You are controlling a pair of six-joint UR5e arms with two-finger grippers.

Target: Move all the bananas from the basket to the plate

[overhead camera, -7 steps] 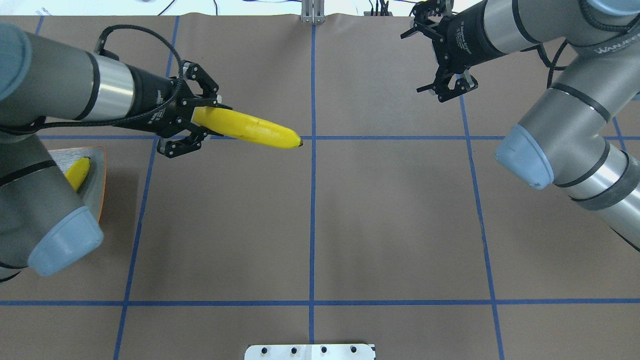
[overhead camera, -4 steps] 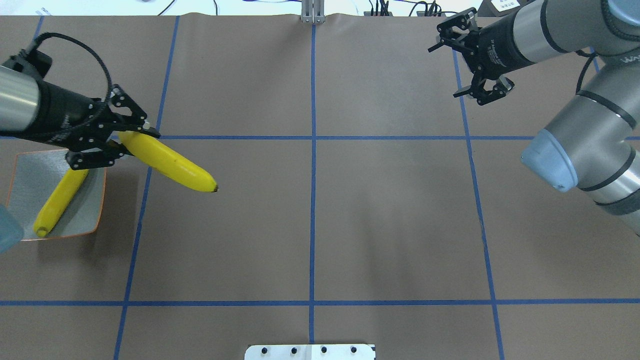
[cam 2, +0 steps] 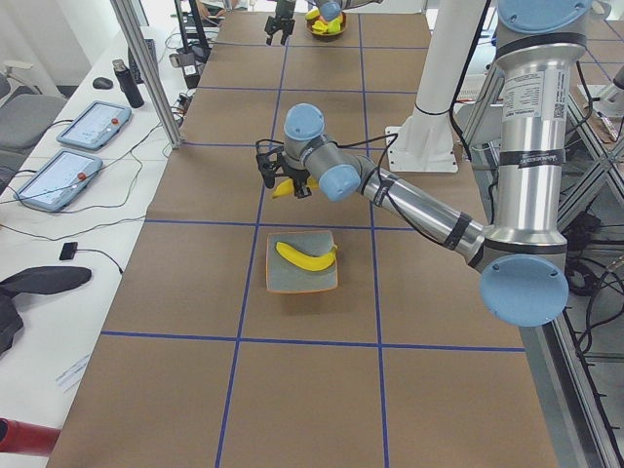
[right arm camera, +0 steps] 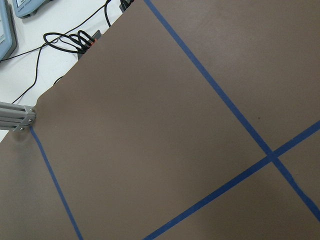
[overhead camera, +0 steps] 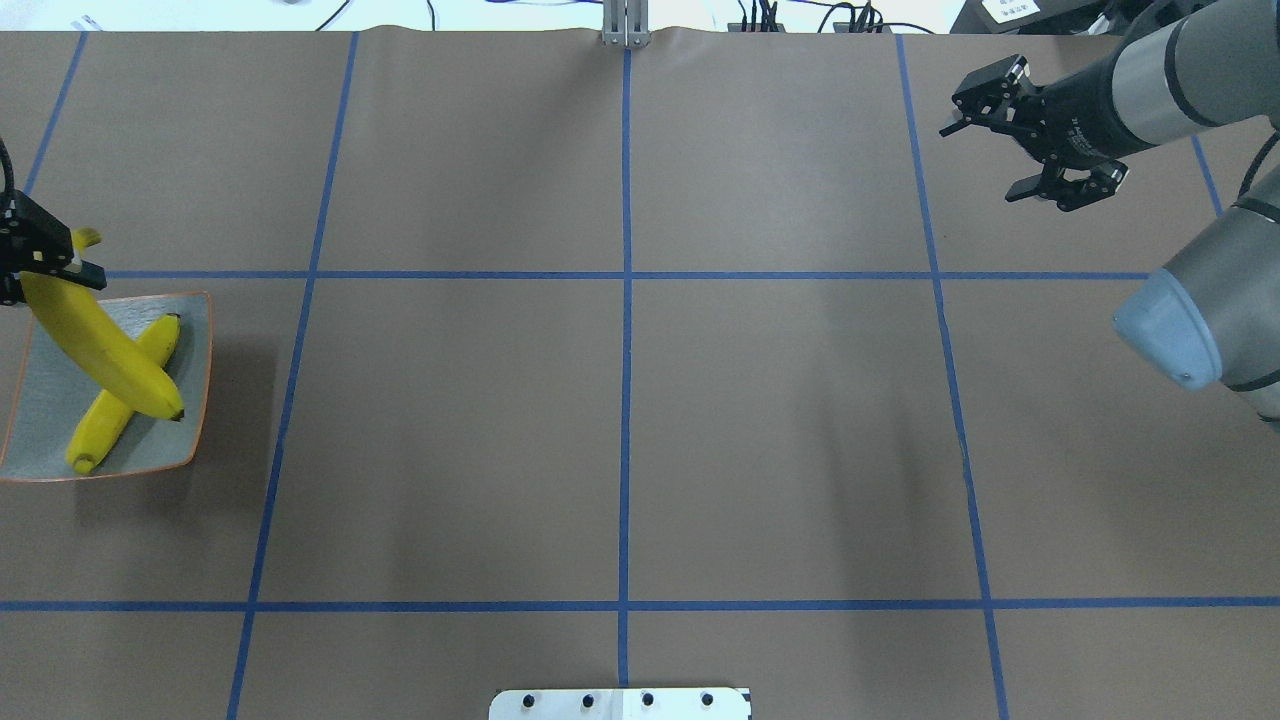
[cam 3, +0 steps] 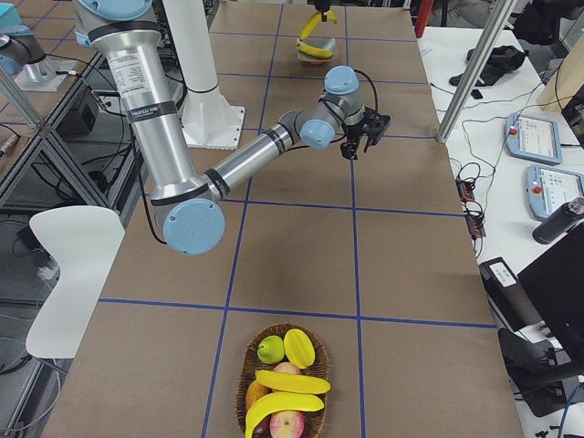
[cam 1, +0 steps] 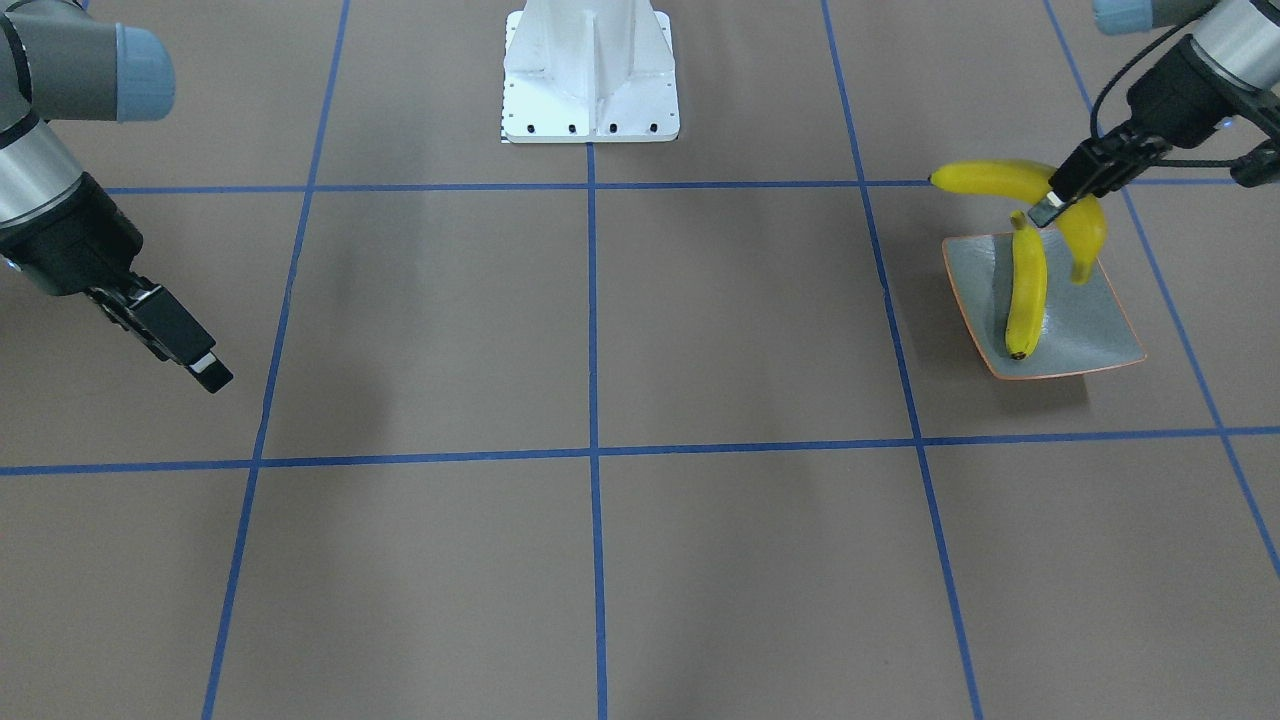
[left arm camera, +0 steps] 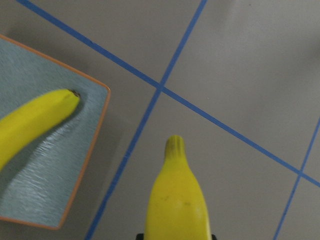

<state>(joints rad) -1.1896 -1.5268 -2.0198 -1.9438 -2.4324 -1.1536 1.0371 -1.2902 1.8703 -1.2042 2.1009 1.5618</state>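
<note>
Four bananas in all: one in my left gripper [cam 1: 1055, 200], one flat on the plate [overhead camera: 40, 420], and two in the basket [cam 3: 245, 365] at the far right end of the table [overhead camera: 620, 420]. The held banana [overhead camera: 105, 350] is what the next move turns on. I have it clamped between my left fingers near its middle, and its body runs away from the fingers with the dark tip free. It hangs clear of the surface and touches nothing that I can see.

From overhead its long axis crosses the plate banana [overhead camera: 120, 395] like an X, with the stem end over the plate's far edge and the tip towards the near right corner. My left wrist view is less sure, because there the stem end shows against bare table just past a plate corner. I therefore judge that I am at the plate's edge and not squarely over its middle.

Lowering as I am would lay one banana across the other, and I think it could roll off towards the rim. Turning the wrist until the two long axes run side by side looks the safer way to set it down.

My right gripper [overhead camera: 978, 163] has its fingers spread and holds nothing. It is well away from the plate, on the basket's side of the table, so it is the nearer arm for the two basket bananas [cam 3: 292, 381].
</note>
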